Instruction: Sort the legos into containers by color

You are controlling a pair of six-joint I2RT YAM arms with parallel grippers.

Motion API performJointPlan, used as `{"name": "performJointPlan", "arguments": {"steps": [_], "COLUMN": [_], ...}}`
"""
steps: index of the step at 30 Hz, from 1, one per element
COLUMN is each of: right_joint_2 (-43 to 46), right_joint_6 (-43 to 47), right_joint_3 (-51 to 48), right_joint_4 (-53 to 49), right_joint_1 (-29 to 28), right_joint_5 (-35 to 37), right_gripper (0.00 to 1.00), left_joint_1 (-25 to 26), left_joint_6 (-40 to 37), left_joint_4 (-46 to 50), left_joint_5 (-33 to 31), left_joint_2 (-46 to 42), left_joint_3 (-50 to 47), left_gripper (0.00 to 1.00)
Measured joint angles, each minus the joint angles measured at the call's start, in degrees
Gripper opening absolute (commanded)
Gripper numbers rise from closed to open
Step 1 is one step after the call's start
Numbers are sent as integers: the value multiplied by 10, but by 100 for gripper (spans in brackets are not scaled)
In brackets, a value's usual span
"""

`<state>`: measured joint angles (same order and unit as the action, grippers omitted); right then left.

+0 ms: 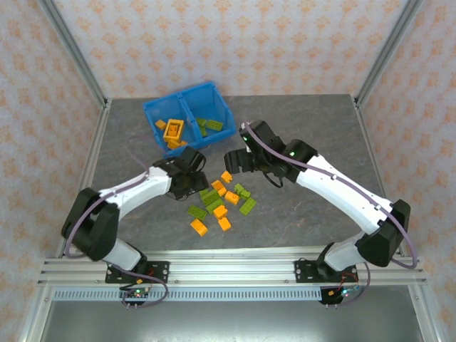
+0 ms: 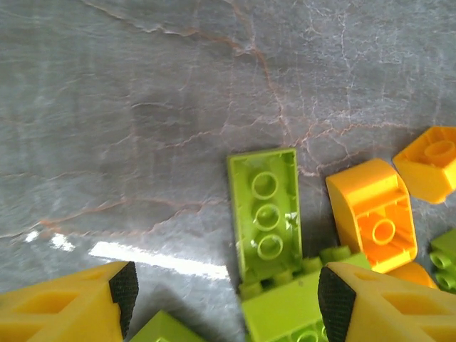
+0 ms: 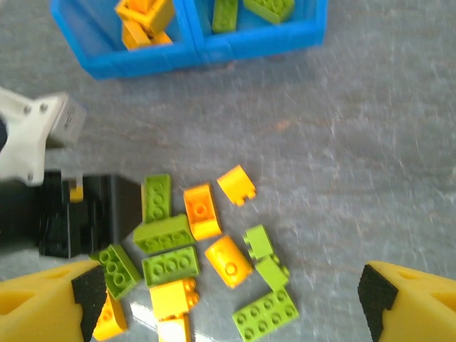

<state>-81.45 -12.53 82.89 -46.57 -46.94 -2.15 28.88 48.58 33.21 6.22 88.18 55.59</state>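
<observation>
Loose orange and green legos [image 1: 221, 201] lie in a pile at mid-table. My left gripper [image 1: 199, 184] is low at the pile's left edge and open. In the left wrist view a green brick [image 2: 285, 313] sits between the fingers, close to the right pad [image 2: 335, 303], with an upturned green plate [image 2: 265, 214] just beyond. My right gripper [image 1: 232, 162] hangs open above the pile [image 3: 229, 260], nothing between its fingers. The blue bin [image 1: 178, 96] stands behind, orange bricks [image 1: 173, 129] in its left container, green ones [image 1: 209, 126] in its right.
The bin's front wall [image 3: 142, 63] lies just beyond the pile. The left arm's black wrist [image 3: 71, 214] reaches in at the pile's left side, near my right gripper's left finger [image 3: 89, 292]. Bare grey tabletop [image 1: 313, 128] spreads to the right.
</observation>
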Motion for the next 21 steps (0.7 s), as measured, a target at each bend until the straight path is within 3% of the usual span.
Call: {"name": "performJointPlan", "arguments": {"steps": [3,10,16,21], "right_joint_2": [27,84,87,87], "right_joint_6": [-4,-8,-15,-29], "right_joint_3": [-9,-9,-9,-9], "right_joint_4": [-18,-24,-31,-32], "right_joint_1": [1,9,14,18], "right_joint_5": [3,20,34,42], "right_gripper": [93,93,94,94], "left_joint_1": [0,0,0,0], "left_joint_6": [-2,-4,-3,-7], "left_joint_4": [0,0,13,35], "left_joint_5": [7,10,3,-4], "left_joint_2": [57,155,151,126], "left_joint_3": [41,80,80,90], "left_gripper": [69,51,26,24]}}
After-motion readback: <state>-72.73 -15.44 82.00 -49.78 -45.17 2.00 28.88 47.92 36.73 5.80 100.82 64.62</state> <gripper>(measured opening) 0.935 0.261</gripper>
